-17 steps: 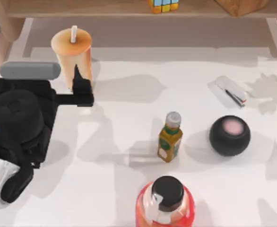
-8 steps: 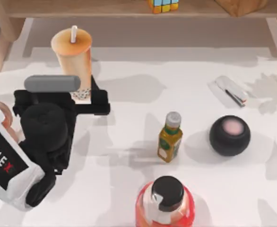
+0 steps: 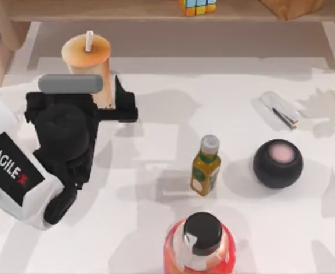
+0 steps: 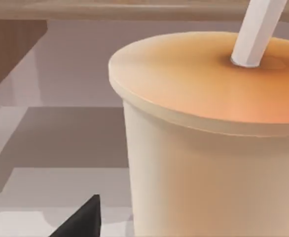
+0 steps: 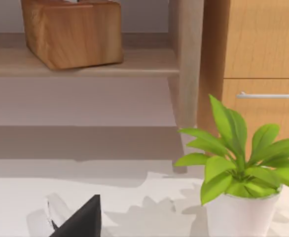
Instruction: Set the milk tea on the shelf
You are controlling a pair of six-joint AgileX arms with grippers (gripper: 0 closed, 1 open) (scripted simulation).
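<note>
— Looking at the left gripper (image 3: 106, 103): where does the milk tea (image 3: 89, 64) stand?
— Upright on the table (image 3: 156, 154), between the spread jaws, just before the shelf (image 3: 99, 10). One black fingertip (image 3: 122, 97) shows beside the cup's lower body; the cup hides the other.
— Have the jaws pinched it?
— They stand apart; whether either touches the cup I cannot tell. The left wrist view has the cup (image 4: 213, 138) close ahead, straw (image 4: 258, 29) up.
— And the right gripper (image 5: 80, 219)?
— One dark fingertip shows, facing a potted plant (image 5: 238, 163); whether its jaws are apart I cannot tell.
</note>
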